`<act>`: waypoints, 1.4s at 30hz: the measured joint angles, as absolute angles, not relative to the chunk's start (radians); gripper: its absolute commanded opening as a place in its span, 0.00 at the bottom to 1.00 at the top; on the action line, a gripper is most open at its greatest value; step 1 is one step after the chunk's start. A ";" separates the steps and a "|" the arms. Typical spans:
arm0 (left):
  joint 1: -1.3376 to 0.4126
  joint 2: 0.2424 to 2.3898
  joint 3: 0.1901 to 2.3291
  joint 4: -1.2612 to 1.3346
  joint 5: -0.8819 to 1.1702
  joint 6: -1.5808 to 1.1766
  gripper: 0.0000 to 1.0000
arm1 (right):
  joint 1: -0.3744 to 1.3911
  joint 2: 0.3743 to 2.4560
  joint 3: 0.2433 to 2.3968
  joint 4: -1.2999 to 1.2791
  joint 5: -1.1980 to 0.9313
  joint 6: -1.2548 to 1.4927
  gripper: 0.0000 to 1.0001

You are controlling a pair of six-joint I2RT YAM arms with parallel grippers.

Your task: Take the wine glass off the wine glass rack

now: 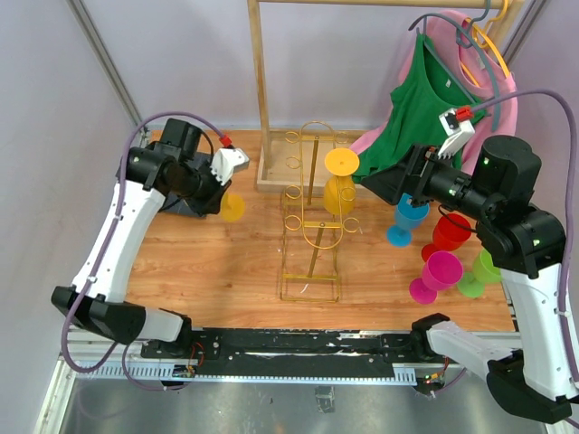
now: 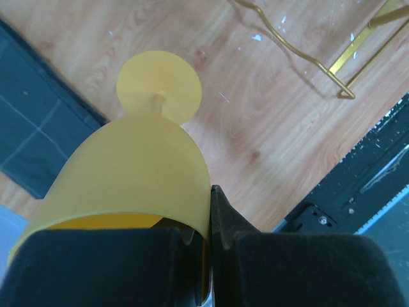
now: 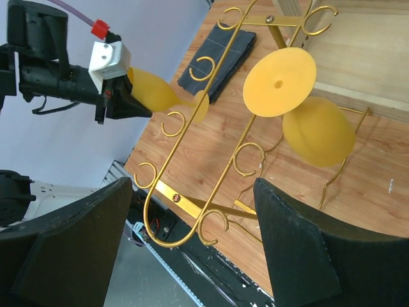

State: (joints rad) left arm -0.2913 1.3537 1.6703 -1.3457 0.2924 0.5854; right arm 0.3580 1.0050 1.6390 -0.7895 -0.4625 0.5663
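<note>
**A:** Entry one, nearest the arm bases?

**B:** Gold wire rack [image 1: 312, 244]. Its rectangular base sits flat on the table [image 1: 235, 262], and its upright frame of curled hooks rises toward the back.

**A:** To its right?

**B:** Four loose glasses, standing close together on the wood. The pink glass [image 1: 439, 271] is nearest, with the green glass [image 1: 484, 269] beside it. The red glass [image 1: 450, 233] is behind them, and the blue glass [image 1: 407, 217] is closest to the rack.

**A:** Left pincer?

**B:** Left pincer [image 2: 201, 214]: narrow, pinching the rim of the held yellow glass [image 2: 128, 173]. The glass is tilted, its foot pointing away from the wrist. It is left of the rack and apart from it. Whether it touches the wood, I cannot tell.

**A:** Right pincer?

**B:** Right pincer [image 3: 192, 204]: spread wide, with nothing between its fingers. It faces the rack from the right and touches nothing.

**A:** Anything on the rack itself?

**B:** One hanging yellow glass [image 3: 317, 131]. It is upside down on the upper frame, foot on top and bowl below.

**A:** Under the left arm?

**B:** A dark cloth [image 3: 220, 57], folded, lying flat on the table.

**A:** Farthest back?

**B:** A wooden rail [image 1: 260, 90], standing behind the rack. A green top [image 1: 425, 90] hangs from it on a hanger, with a pink garment [image 1: 502, 99] behind the top.
</note>
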 measured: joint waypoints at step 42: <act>-0.355 1.845 1.645 -1.279 0.157 0.553 0.55 | 0.357 0.945 1.663 -0.863 -0.320 0.555 0.82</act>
State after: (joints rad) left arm -0.3550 1.8450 1.6455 -1.2785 0.1566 0.5526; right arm 0.3569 0.9447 1.6627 -0.8635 -0.3202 0.5552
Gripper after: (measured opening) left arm 0.500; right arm 0.819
